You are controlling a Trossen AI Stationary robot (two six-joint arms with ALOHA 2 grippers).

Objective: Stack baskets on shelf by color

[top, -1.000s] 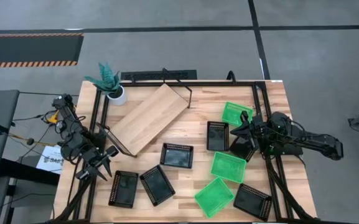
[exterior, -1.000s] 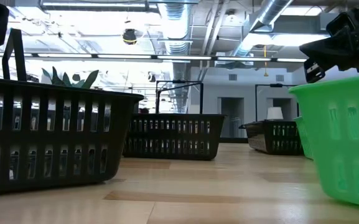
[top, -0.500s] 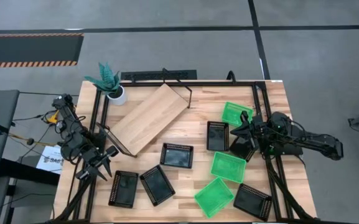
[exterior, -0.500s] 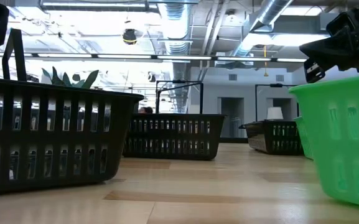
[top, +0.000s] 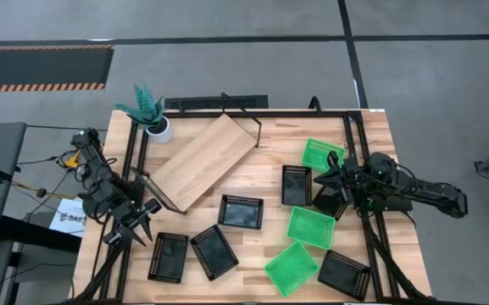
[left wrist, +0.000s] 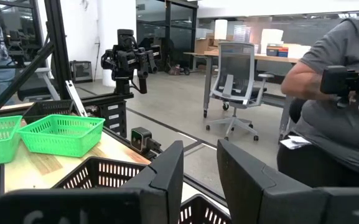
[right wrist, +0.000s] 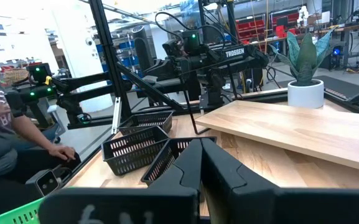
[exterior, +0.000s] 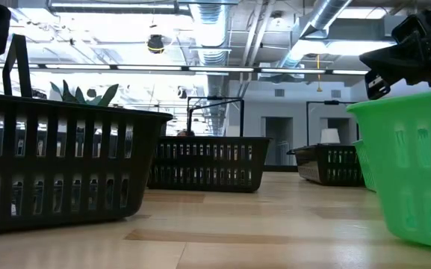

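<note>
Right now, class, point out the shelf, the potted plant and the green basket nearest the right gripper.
shelf (top: 200, 160), high view, middle of its wooden board.
potted plant (top: 158, 128), high view, its white pot.
green basket (top: 320, 156), high view, its floor.

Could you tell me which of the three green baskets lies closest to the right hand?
The green basket farthest from the table's front edge, just beside the right hand. The other two green ones sit nearer the front edge, past the black baskets.
</note>
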